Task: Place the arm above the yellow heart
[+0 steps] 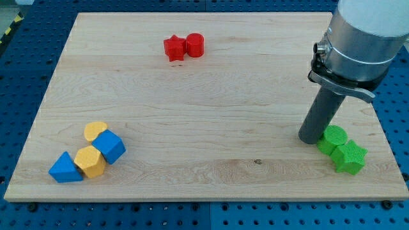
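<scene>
My tip [311, 138] rests on the wooden board [204, 115] at the view's right, holding nothing, just beside the green cylinder [333, 138], which touches a green star [351, 157]. The yellow heart [94, 131] lies well apart at the view's lower left, clustered with a blue block [111, 146], a yellow hexagon [90, 161] and a blue triangle [64, 168]

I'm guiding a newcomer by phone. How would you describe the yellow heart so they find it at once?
Look to the wooden board's corner at the view's bottom left, where four blocks cluster. The yellow heart is the topmost, touching the blue cube. The other yellow block, lower down, is six-sided; the heart has a rounded, lobed top. My tip is far off, at the view's right.
</scene>
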`<state>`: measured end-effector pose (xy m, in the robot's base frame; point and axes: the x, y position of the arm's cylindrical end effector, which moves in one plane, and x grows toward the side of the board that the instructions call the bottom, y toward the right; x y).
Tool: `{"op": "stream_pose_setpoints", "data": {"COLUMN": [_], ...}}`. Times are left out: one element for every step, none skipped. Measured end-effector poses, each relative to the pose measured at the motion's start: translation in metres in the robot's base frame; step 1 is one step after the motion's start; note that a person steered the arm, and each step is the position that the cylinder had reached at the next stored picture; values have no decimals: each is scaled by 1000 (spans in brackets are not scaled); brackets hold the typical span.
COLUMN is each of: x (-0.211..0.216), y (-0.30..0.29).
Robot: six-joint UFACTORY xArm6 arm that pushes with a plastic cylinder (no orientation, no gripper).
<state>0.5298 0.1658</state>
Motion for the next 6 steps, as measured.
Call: {"op": "stream_pose_setpoints", "data": {"x": [0,0,0,-3,-18,-21], "y": [0,-33,-113,-176,-232,-237]}}
